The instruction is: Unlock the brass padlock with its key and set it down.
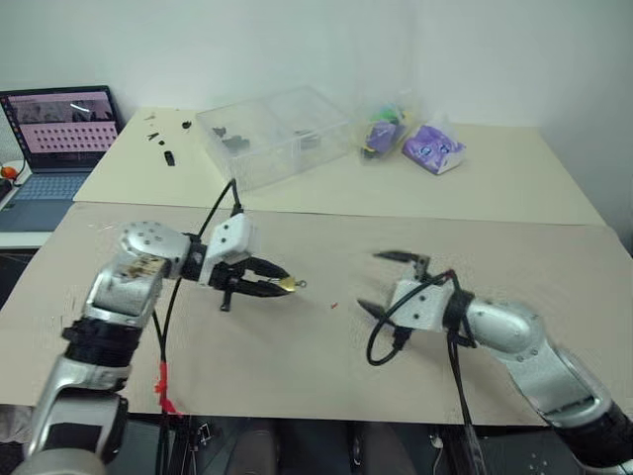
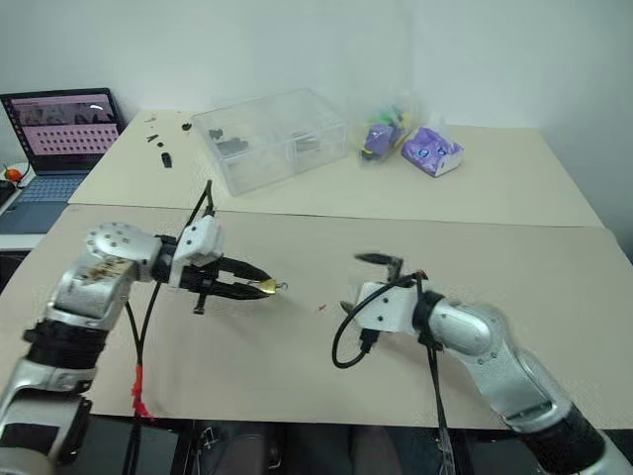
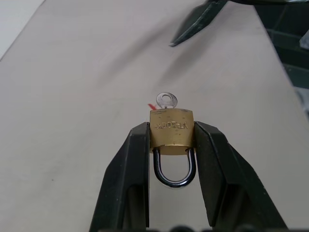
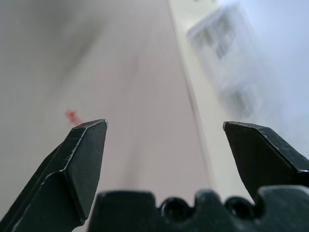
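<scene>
The brass padlock (image 3: 171,126) is a small gold block, and my left gripper (image 1: 280,286) is shut on its two sides and holds it above the table. A silvery key (image 3: 166,100) sticks out of the block's far end. The shackle loop (image 3: 174,173) points back between the fingers (image 3: 130,164) and looks closed. My right gripper (image 1: 382,284) hovers a short way to the right of the lock, open wide with nothing between its fingertips (image 4: 89,137), and points towards it. One of its fingers (image 3: 193,24) shows beyond the key in the left wrist view.
A beige table (image 1: 297,346) lies under both arms, with a small red speck (image 1: 334,306) between the grippers. On the far table stand a clear plastic box (image 1: 272,134), purple packets (image 1: 432,148) and small black parts (image 1: 163,148). A laptop (image 1: 59,129) sits far left.
</scene>
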Controlling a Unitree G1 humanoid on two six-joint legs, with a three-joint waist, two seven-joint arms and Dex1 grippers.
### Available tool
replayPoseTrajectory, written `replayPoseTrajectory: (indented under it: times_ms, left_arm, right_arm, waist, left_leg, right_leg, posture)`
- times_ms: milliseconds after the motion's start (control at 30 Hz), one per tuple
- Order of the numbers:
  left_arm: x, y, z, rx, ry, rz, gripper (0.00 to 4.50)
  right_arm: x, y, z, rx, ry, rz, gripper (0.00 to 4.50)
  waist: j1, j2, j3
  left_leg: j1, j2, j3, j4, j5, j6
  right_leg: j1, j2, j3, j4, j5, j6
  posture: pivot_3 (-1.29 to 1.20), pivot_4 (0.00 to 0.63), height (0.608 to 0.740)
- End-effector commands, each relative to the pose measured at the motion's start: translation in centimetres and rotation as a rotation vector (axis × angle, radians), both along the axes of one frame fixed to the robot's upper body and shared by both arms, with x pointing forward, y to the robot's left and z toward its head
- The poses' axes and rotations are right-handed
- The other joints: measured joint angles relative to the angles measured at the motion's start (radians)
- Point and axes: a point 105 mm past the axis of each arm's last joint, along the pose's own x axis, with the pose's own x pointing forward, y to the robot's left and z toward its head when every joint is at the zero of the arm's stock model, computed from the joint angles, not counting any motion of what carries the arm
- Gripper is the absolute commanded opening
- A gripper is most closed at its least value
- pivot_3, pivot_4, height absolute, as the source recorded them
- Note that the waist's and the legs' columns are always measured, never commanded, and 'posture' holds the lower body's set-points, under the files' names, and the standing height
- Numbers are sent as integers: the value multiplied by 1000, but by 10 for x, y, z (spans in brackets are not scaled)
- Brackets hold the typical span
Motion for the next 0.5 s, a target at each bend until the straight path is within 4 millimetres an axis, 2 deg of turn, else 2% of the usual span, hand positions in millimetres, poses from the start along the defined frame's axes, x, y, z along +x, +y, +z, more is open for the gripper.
replayPoseTrajectory:
  times_ms: [33,200,267,400,500]
  left_arm:
    - [-5,-2,15,-63,16,19,840]
    - [-6,-9,14,-73,20,16,840]
    - [-6,-10,15,-76,16,11,840]
    - [-7,-12,15,-77,13,4,840]
    - [-6,-13,16,-77,12,2,840]
  right_arm:
    - [-16,21,-4,-52,-237,177,4500]
    - [-15,33,-4,-42,-380,268,4500]
    - [-7,35,0,-44,-433,261,4500]
    - [2,36,7,-41,-486,255,4500]
    - [1,38,5,-57,-499,269,4500]
  waist:
    - [2,0,0]
    - [-6,-1,0]
    - [-6,-1,1]
    - [-7,-1,1]
    - [-7,-1,1]
  left_leg:
    - [0,0,0,0,0,0]
    - [0,-1,2,0,1,-1]
    - [1,-1,1,0,1,-1]
    - [3,0,1,0,2,-1]
    - [3,0,1,0,2,-1]
  right_leg:
    - [0,0,0,1,-1,0]
    - [-1,0,2,4,-1,0]
    - [-1,0,2,6,-1,-1]
    - [-1,1,2,10,-2,-3]
    - [-1,1,2,11,-3,-4]
  posture:
    - [0,150,726]
    - [0,150,726]
    - [0,150,726]
    - [0,150,726]
    - [0,150,726]
